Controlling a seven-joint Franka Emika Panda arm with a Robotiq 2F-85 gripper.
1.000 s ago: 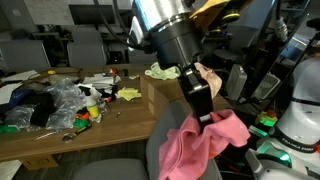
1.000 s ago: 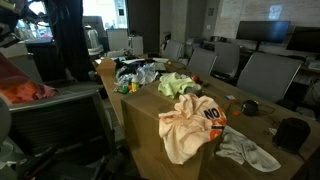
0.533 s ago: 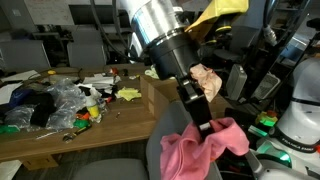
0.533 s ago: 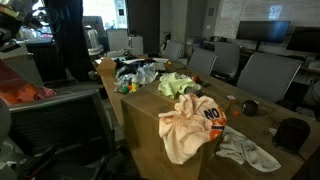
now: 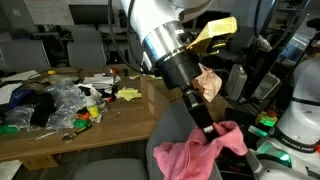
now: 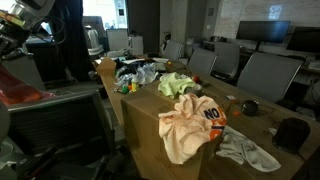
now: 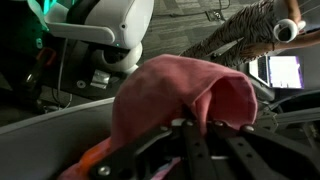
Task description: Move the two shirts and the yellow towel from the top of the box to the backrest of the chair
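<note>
The bright pink shirt (image 5: 196, 152) hangs bunched from my gripper (image 5: 211, 129), which is shut on a fold of it just above the grey chair's backrest (image 5: 162, 135). The wrist view shows the gripper (image 7: 183, 126) pinching the pink shirt (image 7: 180, 90) over the grey chair (image 7: 45, 150). The pale peach shirt (image 6: 190, 125) and the yellow towel (image 6: 176, 83) lie on top of the brown box (image 6: 150, 125). In an exterior view the peach shirt (image 5: 208, 80) shows behind my arm on the box (image 5: 160, 95). The pink shirt (image 6: 20, 94) also shows by the chair (image 6: 65, 120).
A wooden table (image 5: 60, 135) holds a pile of plastic bags and small clutter (image 5: 50, 100). A white cloth (image 6: 245, 150) lies beside the peach shirt. Dark office chairs (image 6: 265, 70) stand behind. A white robot base (image 5: 300, 115) stands next to the chair.
My gripper has moved down and a little sideways with the pink shirt, bringing it lower onto the chair's backrest. The peach shirt and towel have not moved.
</note>
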